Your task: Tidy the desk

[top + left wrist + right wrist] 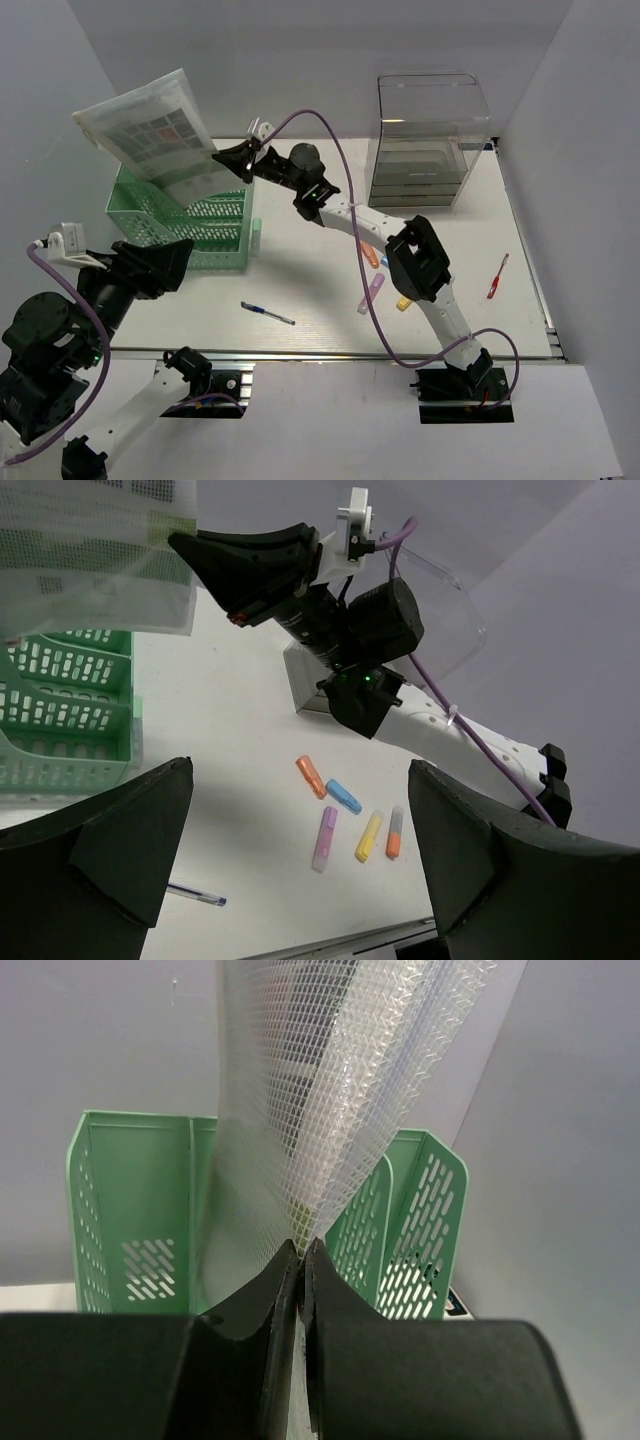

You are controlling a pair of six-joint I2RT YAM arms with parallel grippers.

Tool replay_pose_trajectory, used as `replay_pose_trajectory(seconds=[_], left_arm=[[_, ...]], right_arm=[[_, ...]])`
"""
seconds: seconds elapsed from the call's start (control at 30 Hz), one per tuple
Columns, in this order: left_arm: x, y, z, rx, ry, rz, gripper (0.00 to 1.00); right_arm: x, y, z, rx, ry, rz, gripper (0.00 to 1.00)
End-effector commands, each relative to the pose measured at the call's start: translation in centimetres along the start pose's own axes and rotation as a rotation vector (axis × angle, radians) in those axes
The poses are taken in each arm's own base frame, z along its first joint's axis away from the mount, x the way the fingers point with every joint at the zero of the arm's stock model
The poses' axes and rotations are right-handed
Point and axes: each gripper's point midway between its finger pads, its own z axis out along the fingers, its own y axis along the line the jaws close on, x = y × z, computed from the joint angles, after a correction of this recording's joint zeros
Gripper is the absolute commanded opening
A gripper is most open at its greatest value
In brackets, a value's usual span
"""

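Observation:
The white desk (pixel 300 290) holds a green slotted file rack (pixel 185 225) at the left. My right gripper (pixel 222 157) is shut on the corner of a clear mesh document pouch (pixel 150 130) and holds it tilted above the rack; the pouch (pixel 330 1070) and rack (pixel 130 1220) fill the right wrist view, jaws (pixel 301 1250) pinched on the pouch edge. My left gripper (pixel 175 262) is open and empty, low by the rack's front. Its view shows several highlighters: orange (pixel 311 776), blue (pixel 343 796), purple (pixel 325 838), yellow (pixel 369 836).
A blue pen (pixel 267 313) lies near the front rail. A red pen (pixel 497 277) lies at the right. A clear drawer unit (pixel 425 140) stands at the back right. Highlighters (pixel 371 293) lie under the right arm.

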Motion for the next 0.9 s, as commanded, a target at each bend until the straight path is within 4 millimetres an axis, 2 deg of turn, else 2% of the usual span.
replay_pose_trajectory(seconds=[0.0, 0.4, 0.57, 0.73, 0.87], left_arm=[[0.6, 0.6, -0.4, -0.006, 0.007, 0.001, 0.98], [1.0, 0.7, 0.0, -0.017, 0.026, 0.011, 0.98], [1.0, 0.9, -0.2, -0.023, 0.023, 0.007, 0.98], [1.0, 0.9, -0.2, -0.025, 0.023, 0.009, 0.98], [0.8, 0.8, 0.0, -0.029, 0.024, 0.014, 0.98]], right_arm=[[-3.6, -0.9, 0.7, 0.068, -0.143, -0.046, 0.00], [-1.9, -1.8, 1.8, 0.158, -0.196, -0.047, 0.00], [-3.0, -1.5, 2.6, 0.166, -0.240, -0.022, 0.00], [-2.5, -1.7, 2.5, 0.175, -0.246, 0.022, 0.00], [-2.8, -1.4, 2.8, 0.166, -0.260, 0.032, 0.00]])
